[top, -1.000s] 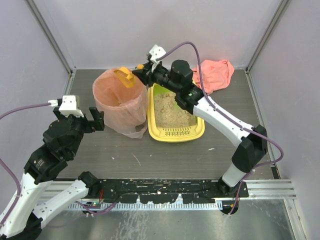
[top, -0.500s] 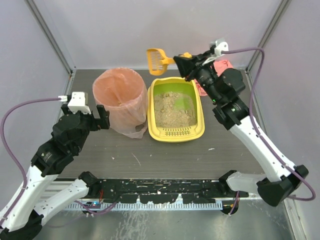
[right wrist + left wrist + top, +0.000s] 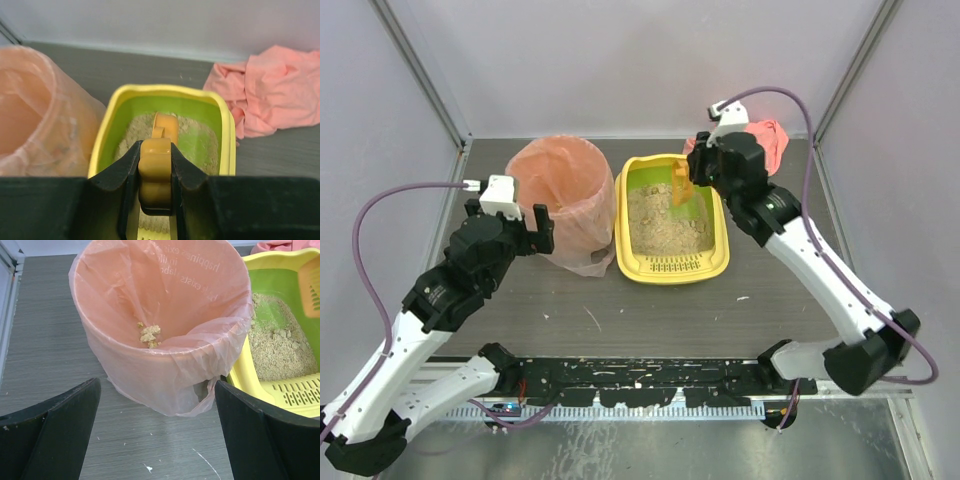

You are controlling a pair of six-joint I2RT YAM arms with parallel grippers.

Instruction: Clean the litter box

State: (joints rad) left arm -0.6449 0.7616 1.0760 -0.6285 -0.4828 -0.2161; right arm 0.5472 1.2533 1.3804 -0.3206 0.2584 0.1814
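Glossy plastic litter box, grainy litter

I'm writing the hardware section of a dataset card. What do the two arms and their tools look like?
The arms match: the left arm and right arm have white link shells with black joints. The left tool and right tool each have two black fingers. Each wrist carries a white camera block, and a purple cable loops to each one.
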